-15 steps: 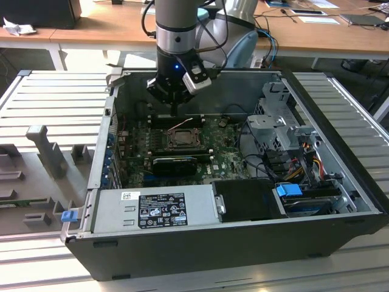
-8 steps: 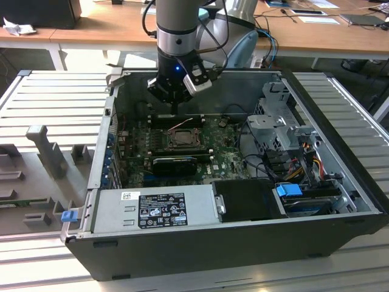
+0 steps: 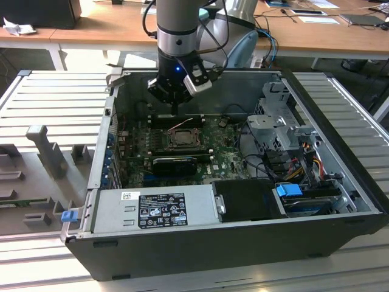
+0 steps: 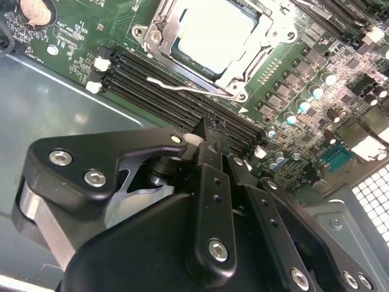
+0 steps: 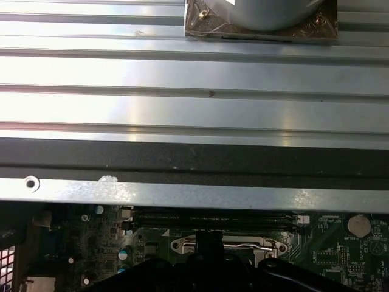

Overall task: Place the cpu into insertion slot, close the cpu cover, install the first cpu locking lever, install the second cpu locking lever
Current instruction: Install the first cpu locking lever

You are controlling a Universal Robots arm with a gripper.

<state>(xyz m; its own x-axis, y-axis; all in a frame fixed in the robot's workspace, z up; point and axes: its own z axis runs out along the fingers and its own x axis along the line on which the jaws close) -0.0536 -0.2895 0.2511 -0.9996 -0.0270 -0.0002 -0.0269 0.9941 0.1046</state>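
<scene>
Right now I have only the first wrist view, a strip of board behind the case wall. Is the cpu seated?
Observer: Yes. In the second wrist view the cpu sits in place, its pale top facing up.
Operator: And the cover?
Observer: The cpu cover lies flat, its frame around the chip.
Operator: Where is the claw?
Observer: In the exterior view the claw is shut. It hangs over the memory slots, on the far side of the cpu from that camera.
</scene>
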